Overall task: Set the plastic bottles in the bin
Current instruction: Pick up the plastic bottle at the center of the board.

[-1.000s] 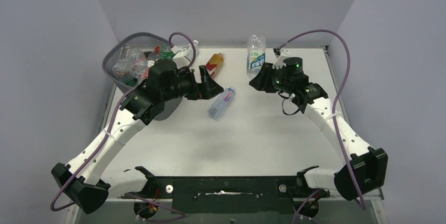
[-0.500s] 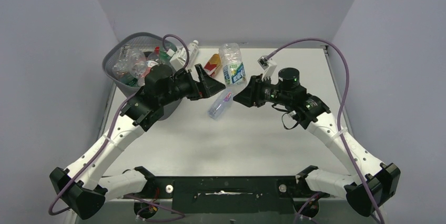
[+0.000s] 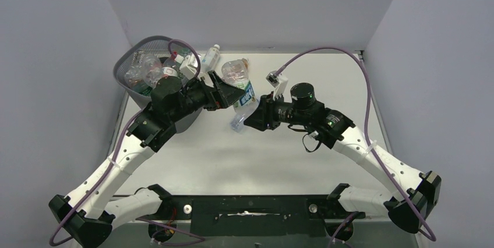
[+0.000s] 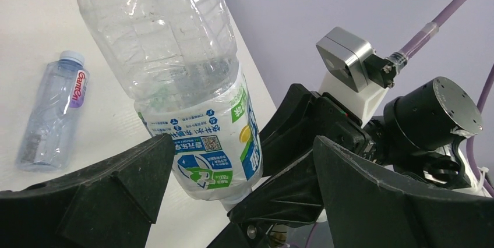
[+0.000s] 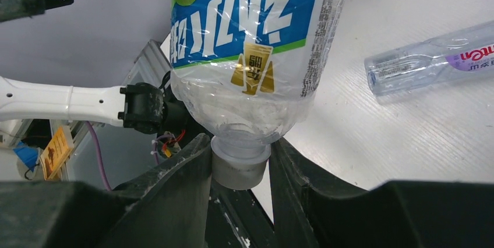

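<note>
A clear plastic bottle [image 3: 237, 80] with a blue and green label hangs cap-down above the table. My right gripper [image 3: 252, 114] is shut on its white cap [image 5: 239, 165], and the label [image 5: 250, 21] fills the top of the right wrist view. My left gripper [image 3: 228, 91] stands open with the bottle's lower body [image 4: 201, 155] between its jaws. One of its fingers [image 4: 125, 181] is right at the label, the other [image 4: 396, 195] well apart. A small clear bottle [image 3: 239, 121] lies on the table below. The grey mesh bin [image 3: 129, 57] at the back left holds several bottles.
A white-capped bottle [image 3: 211, 56] lies at the back of the table beside the bin. The small lying bottle [image 4: 51, 114] [image 5: 431, 59] is just under both grippers. The left arm's wrist [image 3: 166, 94] hangs over the bin's near side.
My right gripper has carried the labelled bottle leftward and nearer, in between the open left jaws. The left gripper rose slightly. The orange bottle is now hidden behind them.
</note>
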